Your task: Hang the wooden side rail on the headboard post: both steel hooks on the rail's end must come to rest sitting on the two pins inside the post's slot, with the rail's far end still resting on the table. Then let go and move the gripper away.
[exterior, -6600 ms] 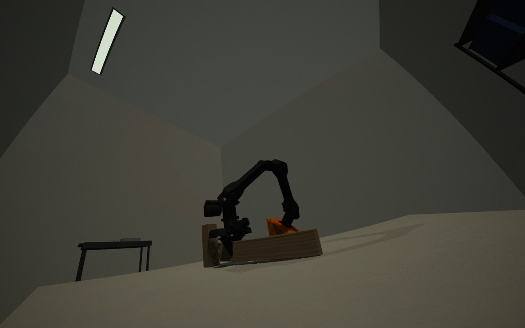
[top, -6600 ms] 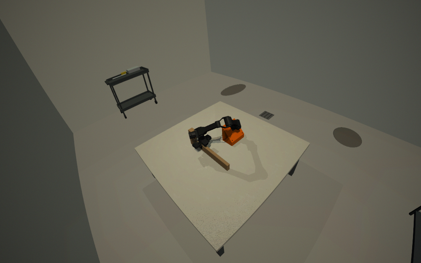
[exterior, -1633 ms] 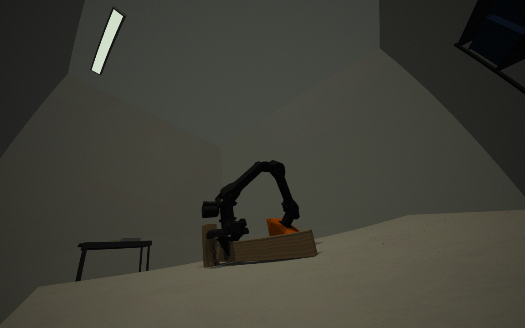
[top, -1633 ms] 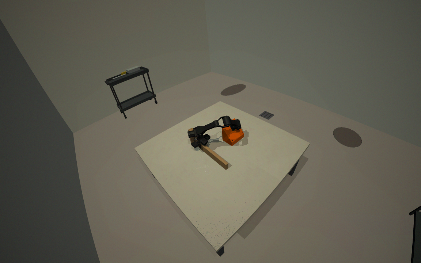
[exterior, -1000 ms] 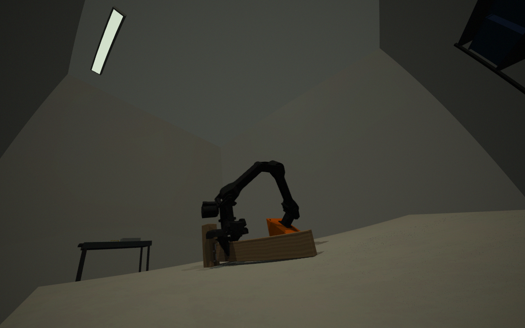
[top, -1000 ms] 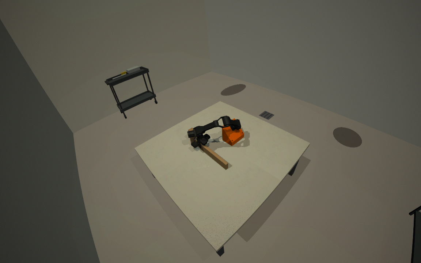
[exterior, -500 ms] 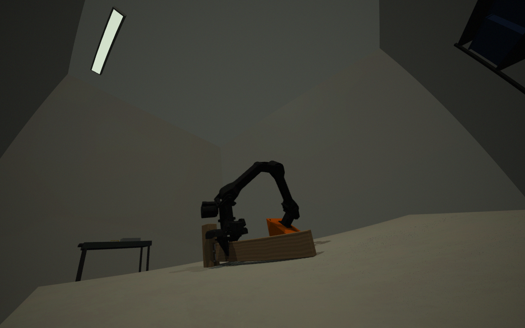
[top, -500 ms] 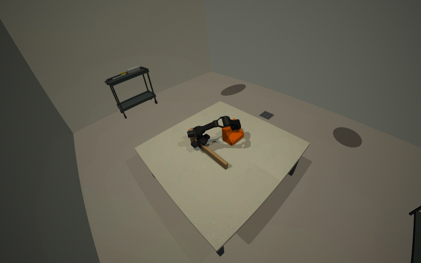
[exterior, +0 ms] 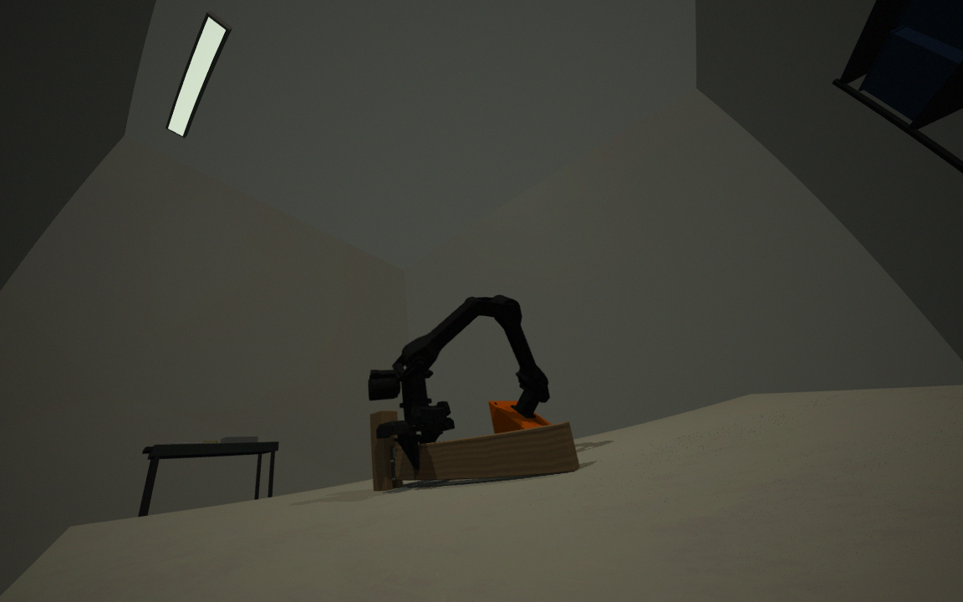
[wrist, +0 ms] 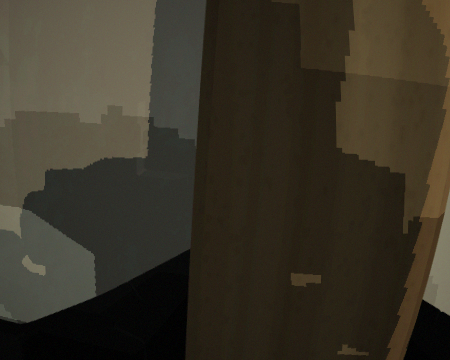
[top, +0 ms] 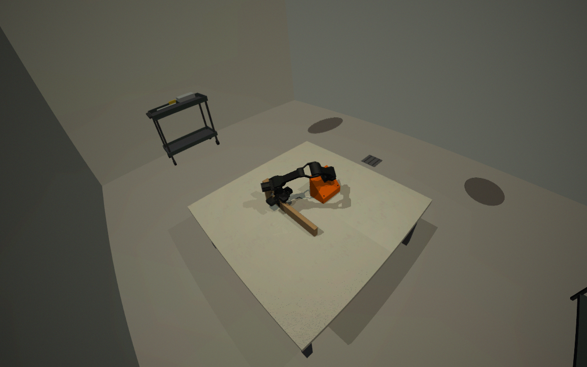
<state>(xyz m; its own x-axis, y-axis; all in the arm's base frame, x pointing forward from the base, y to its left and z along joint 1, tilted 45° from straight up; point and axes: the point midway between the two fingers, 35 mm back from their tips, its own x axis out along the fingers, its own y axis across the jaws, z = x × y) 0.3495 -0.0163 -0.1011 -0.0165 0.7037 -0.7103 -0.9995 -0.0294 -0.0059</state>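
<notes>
The wooden side rail point(top: 300, 219) point(exterior: 500, 455) runs from the post to its far end, which rests on the table. Its near end is close against the upright headboard post point(top: 266, 181) point(exterior: 381, 466). My gripper point(top: 278, 203) point(exterior: 416, 455) is shut on the rail near its hook end, with one dark finger over the rail's side face. Small metal parts show in the narrow gap between rail and post in the exterior view. Whether the hooks sit on the pins cannot be told. A close wooden surface point(wrist: 265, 200) fills much of the wrist view and hides the fingertips.
The pale table point(top: 354, 260) point(exterior: 619, 523) carries the orange arm base point(top: 324, 191) point(exterior: 503, 419) behind the rail. The arm arches from it to the post. A dark cart point(top: 190, 140) point(exterior: 208, 451) stands on the floor beyond the table.
</notes>
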